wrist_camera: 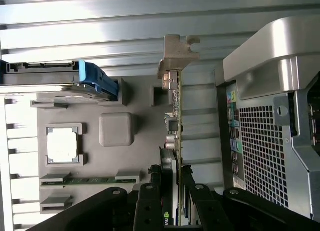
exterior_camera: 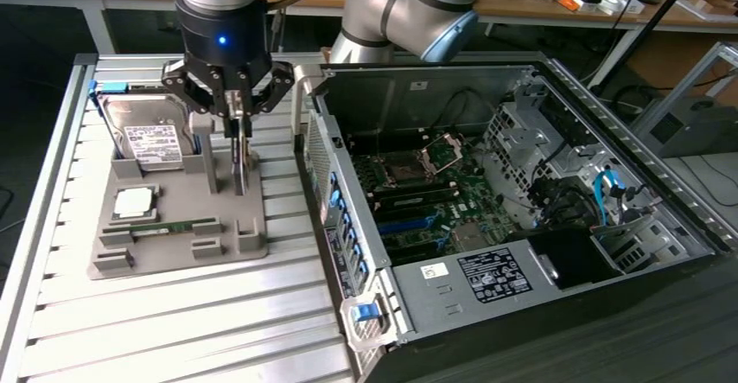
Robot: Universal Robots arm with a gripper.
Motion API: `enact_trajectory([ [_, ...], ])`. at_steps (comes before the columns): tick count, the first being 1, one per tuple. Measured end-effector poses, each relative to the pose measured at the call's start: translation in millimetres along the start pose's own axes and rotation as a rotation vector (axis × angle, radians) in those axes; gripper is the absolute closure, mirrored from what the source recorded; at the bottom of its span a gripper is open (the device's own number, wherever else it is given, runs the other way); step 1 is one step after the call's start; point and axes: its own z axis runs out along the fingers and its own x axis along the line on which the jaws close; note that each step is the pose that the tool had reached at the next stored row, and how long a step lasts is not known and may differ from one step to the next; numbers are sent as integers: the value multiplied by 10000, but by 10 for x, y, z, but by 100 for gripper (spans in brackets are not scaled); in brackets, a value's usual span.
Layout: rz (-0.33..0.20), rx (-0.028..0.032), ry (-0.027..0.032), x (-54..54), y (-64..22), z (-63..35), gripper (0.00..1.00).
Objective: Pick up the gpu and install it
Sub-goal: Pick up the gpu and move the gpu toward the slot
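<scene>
The gpu (exterior_camera: pixel 240 165) stands on edge over the grey parts holder (exterior_camera: pixel 173 249), a thin dark card hanging straight down from my gripper (exterior_camera: pixel 237 128). My fingers close on both of its faces. In the wrist view the gpu (wrist_camera: pixel 175 106) runs edge-on away from the gripper (wrist_camera: pixel 171 193), with its silvery end bracket (wrist_camera: pixel 177 51) at the far end and the black fan housing between the fingers (wrist_camera: pixel 149 203). Its lower edge sits at the holder's slot; I cannot tell whether it still rests there.
On the holder, a silver hard drive (exterior_camera: pixel 150 132) stands upright, with a processor (exterior_camera: pixel 133 200) lying flat and a green memory stick (exterior_camera: pixel 173 226) standing on its long edge. The open computer case (exterior_camera: pixel 519 184) is close on the exterior view's right, its perforated rear wall (wrist_camera: pixel 260 151) beside the card. Slatted aluminium table (exterior_camera: pixel 173 331) below.
</scene>
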Motion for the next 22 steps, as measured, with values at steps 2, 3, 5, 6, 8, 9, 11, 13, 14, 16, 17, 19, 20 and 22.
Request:
enact_trajectory([
  [2,1,-17,2,0,2,-20,73],
  [3,1,-28,1,-1,2,-29,73],
  [5,1,-38,2,-1,4,-50,73],
  [6,2,-40,2,-1,5,-59,73],
  [8,1,-41,2,-2,7,-85,73],
  [9,2,-40,3,-2,8,-96,73],
  [11,2,-40,3,-3,9,-114,73],
  [13,0,-31,2,-3,10,-127,73],
  [14,-1,-11,2,-4,10,-134,73],
  [16,-1,39,-4,-3,12,-144,73],
  [17,-2,69,-6,-4,12,-151,73],
  [19,-3,88,-4,-4,13,-166,73],
  [20,-3,89,-6,-4,14,-177,73],
  [22,-2,89,-7,-5,17,-216,73],
])
